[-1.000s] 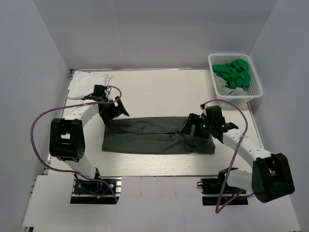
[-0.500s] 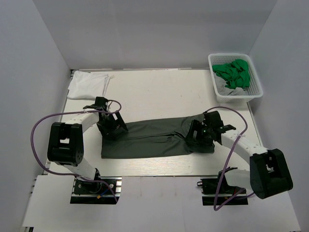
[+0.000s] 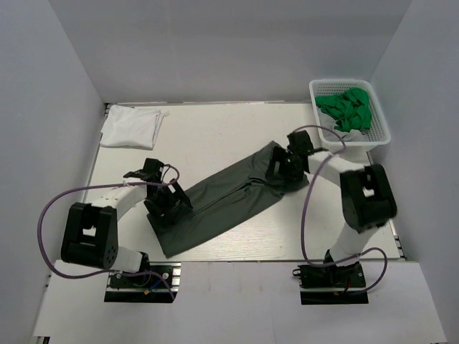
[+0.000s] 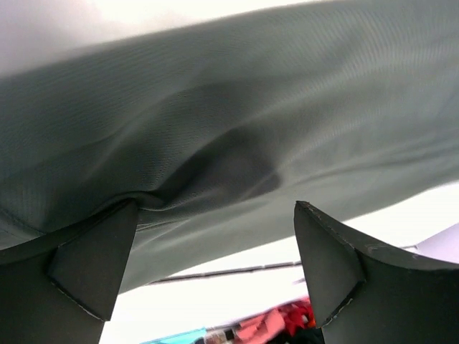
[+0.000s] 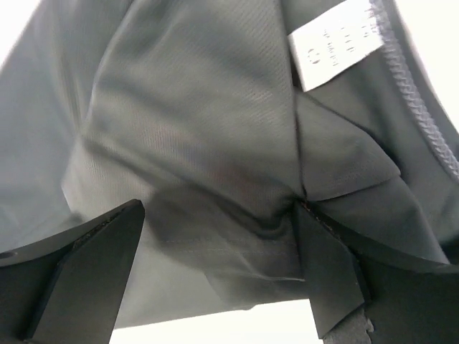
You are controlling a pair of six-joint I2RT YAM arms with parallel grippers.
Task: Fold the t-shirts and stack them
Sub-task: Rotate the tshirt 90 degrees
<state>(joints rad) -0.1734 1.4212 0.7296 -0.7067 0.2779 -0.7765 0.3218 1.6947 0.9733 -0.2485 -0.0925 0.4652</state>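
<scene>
Your dark olive-grey t-shirt [image 3: 222,204] lies as a long folded strip slanting across the surface [image 3: 215,136], from near left to far right. Your left tool [image 3: 167,204] and right tool [image 3: 282,172] are both released, fingers spread wide, each over one end of that strip. The white t-shirt [image 3: 129,125] lies at the far left corner.

Bright even light, soft shadows, sharp top view, wrist backgrounds overexposed and blurred
</scene>
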